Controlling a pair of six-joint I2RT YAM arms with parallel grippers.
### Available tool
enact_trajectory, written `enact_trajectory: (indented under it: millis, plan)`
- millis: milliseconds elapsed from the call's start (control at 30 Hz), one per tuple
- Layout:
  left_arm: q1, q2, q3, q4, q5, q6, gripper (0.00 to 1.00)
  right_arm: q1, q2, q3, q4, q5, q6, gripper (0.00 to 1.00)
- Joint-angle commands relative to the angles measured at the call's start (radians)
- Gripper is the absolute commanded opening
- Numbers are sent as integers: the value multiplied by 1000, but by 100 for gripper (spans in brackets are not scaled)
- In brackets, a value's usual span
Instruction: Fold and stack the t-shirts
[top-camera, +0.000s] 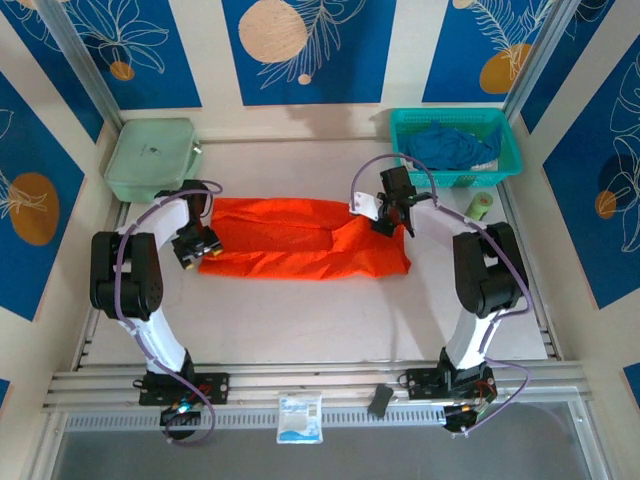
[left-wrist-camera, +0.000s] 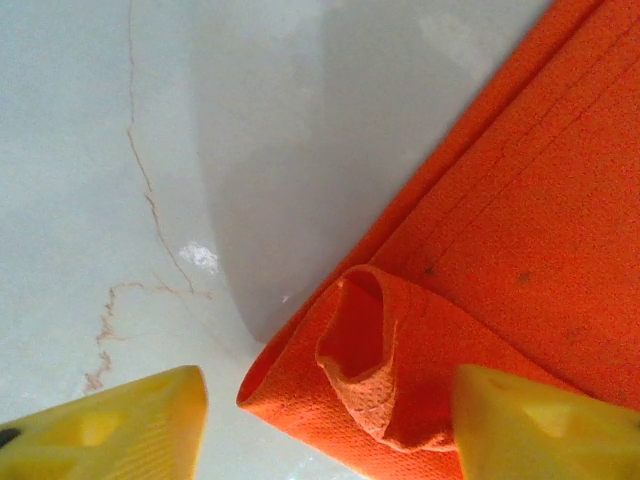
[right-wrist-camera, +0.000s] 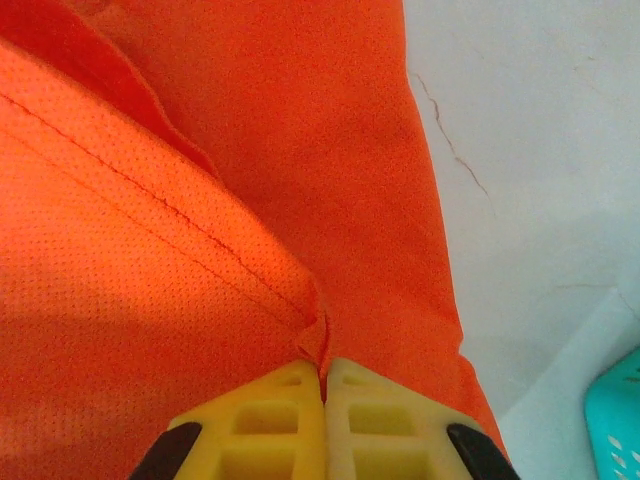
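The orange t-shirt (top-camera: 300, 238) lies on the table as a long folded band. My left gripper (top-camera: 197, 243) hovers at its left end, open; in the left wrist view the shirt's rolled corner (left-wrist-camera: 390, 350) lies between the yellow fingers (left-wrist-camera: 120, 420), loose and ungripped. My right gripper (top-camera: 392, 222) is at the shirt's right end. Its yellow fingers (right-wrist-camera: 270, 420) are shut on a pinch of the orange cloth (right-wrist-camera: 200, 250) along a stitched hem. A dark blue t-shirt (top-camera: 450, 145) lies crumpled in the teal basket (top-camera: 450, 114) at the back right.
A pale green zip case (top-camera: 150, 158) sits at the back left. A small green cylinder (top-camera: 481, 206) lies just in front of the basket. A white packet (top-camera: 299, 417) and a dark object (top-camera: 380, 400) rest on the front rail. Bare table lies in front of the shirt.
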Motion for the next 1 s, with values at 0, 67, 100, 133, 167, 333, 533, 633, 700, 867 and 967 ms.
enact_trajectory:
  millis: [0, 67, 100, 133, 167, 333, 533, 633, 700, 867, 967]
  plan:
    - [11, -22, 19, -17, -26, 19, 70, -2, 36, 43, 63, 7, 50, 12]
    - [11, -51, 13, -15, -32, 31, 75, 1, 58, 57, 84, 36, 82, 22]
    - [11, -70, 8, -12, -35, 37, 78, 6, 68, 63, 96, 63, 99, 29]
    - [11, -90, 3, -9, -38, 43, 80, 7, 74, 70, 104, 87, 110, 33]
    - [11, -114, -4, -5, -44, 52, 83, 11, 79, 72, 120, 119, 126, 36]
    - [10, -232, -36, 1, -64, 96, 98, 16, 15, 54, 153, 224, 273, 51]
    - [-17, -326, -19, -26, -18, 149, 91, 13, -217, -7, -96, 208, 718, 58]
    - [-60, -300, 11, -47, 13, 160, 85, -13, -274, -16, -289, 131, 941, 61]
    - [-99, -262, 30, -46, 22, 161, 82, -36, -288, -45, -344, 65, 1007, 62]
    - [-198, -142, 62, -8, 28, 144, 77, -101, -263, -97, -337, -76, 1066, 63]
    - [-237, -83, 70, 11, 22, 130, 76, -131, -211, -91, -336, -108, 1063, 63]
